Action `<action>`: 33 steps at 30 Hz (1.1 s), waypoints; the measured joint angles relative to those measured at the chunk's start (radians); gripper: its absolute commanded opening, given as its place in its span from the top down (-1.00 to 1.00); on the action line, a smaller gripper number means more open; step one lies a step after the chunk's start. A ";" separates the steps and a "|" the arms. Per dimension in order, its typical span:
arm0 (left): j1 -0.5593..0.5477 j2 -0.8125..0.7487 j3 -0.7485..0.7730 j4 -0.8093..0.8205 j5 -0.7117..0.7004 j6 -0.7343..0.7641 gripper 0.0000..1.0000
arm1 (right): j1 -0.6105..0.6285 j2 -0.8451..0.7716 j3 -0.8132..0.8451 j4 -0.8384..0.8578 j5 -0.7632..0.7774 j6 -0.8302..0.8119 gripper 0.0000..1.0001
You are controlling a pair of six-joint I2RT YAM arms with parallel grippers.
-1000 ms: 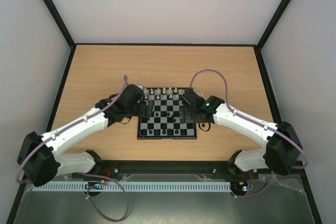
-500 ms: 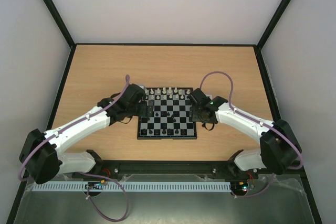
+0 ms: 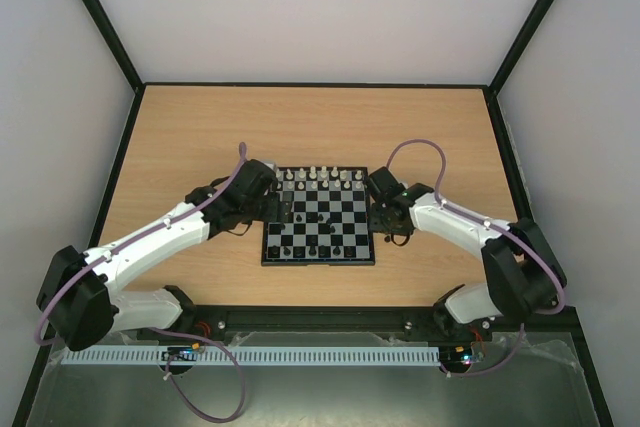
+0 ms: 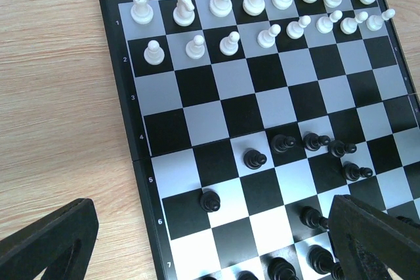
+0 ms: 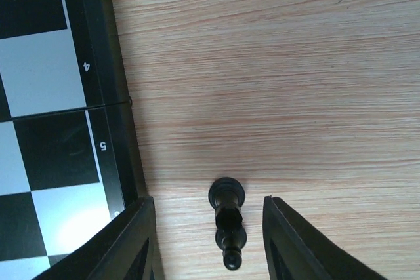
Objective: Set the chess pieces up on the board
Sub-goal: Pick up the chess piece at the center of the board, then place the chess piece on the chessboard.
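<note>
The board [image 3: 318, 262] lies at the table's middle, between my arms. Cream-white chess pieces [image 4: 256, 4] stand in two rows along its far edge. Black pieces [image 4: 283, 142] are scattered over the middle and near squares. One black piece [image 5: 228, 218] stands on the bare wood just off the board's right edge [image 5: 111, 96]. My right gripper [image 5: 209, 240] straddles that piece, with a gap between it and each finger. My left gripper [image 4: 213, 240] hangs wide open over the board's left side, above a black pawn [image 4: 210, 200], and holds nothing.
Wooden table [image 3: 200, 137] with a black rim and white walls all round. The right arm's [image 3: 450, 222] purple cable [image 3: 415, 152] loops over the wood right of the board's far right corner. Bare wood [image 5: 295, 63] lies right of the board.
My right gripper has slid right, off the board's edge onto the wood beside it, and its jaws have narrowed around the black piece. The left arm has not moved.
</note>
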 measured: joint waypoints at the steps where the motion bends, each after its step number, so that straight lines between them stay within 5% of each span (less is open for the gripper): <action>1: 0.000 0.000 0.000 0.000 0.000 0.000 -0.99 | -0.002 0.006 0.000 0.005 -0.003 -0.002 0.14; 5: 0.000 0.000 0.000 0.000 0.000 0.000 -0.99 | -0.008 0.039 0.000 0.024 -0.014 -0.008 0.16; 21: 0.005 0.018 0.000 0.003 0.007 0.007 -0.99 | -0.019 0.063 -0.008 0.045 -0.032 -0.024 0.86; 33: 0.011 0.024 0.000 0.003 0.008 0.007 -0.99 | -0.016 -0.040 0.064 -0.035 -0.031 -0.068 0.92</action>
